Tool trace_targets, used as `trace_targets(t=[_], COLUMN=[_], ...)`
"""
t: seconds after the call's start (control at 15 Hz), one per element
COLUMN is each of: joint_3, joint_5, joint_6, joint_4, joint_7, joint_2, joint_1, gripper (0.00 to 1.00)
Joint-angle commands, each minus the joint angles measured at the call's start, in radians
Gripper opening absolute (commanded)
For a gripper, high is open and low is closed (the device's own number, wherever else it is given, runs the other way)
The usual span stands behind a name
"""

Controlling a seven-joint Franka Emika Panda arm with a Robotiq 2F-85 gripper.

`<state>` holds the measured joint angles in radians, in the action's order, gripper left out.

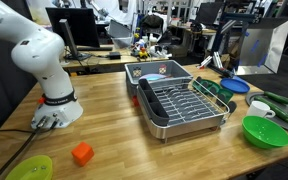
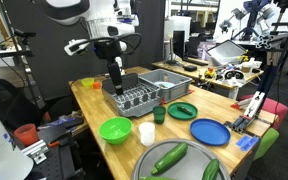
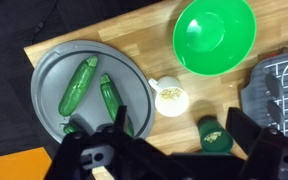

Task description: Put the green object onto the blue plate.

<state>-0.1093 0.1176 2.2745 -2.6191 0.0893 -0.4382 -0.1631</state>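
- The gripper hangs over the table beside the dish rack, its jaws spread wide with nothing between them.
- The green object lies on the grey plate, beside a brighter green piece.
- The blue plate sits near the grey plate.

Table top is seen as planked wood, satin finish, grain visible. Dish rack is read as shiny wire metal (highlights along the wires). Green bowl and blue plate are rendered as smooth plastic, the bowl glossy. Grey plate is seen matt.
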Motion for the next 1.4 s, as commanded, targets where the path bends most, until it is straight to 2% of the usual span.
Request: trace_targets(t=[0.0, 0.07, 0.2, 0.27, 0.87, 1.07, 1.2, 1.33], joint_3=[-0.029, -0.038, -0.033, -0.039, -0.041, -0.050, -0.065, -0.086], joint_5=[0.032, 0.044, 0.078, 0.046, 0.086, 0.164, 0.232, 0.227], joint_6=[0.066, 0.060, 0.011, 0.053, 0.046, 0.133, 0.241, 0.339], joint_4=[0.039, 0.046, 0.082, 0.035, 0.082, 0.091, 0.107, 0.136], joint_7=[-0.101, -0.143, -0.118, -0.114, -0.124, -0.141, -0.142, -0.178], joint_2=[0.140, 0.178, 0.236, 0.189, 0.268, 0.346, 0.413, 0.486], joint_1=[-0.009, -0.007, -0.019, -0.008, -0.013, -0.026, -0.037, -0.041], gripper=[1.00, 1.00, 1.00, 1.00, 1.00, 1.00, 1.00, 1.00])
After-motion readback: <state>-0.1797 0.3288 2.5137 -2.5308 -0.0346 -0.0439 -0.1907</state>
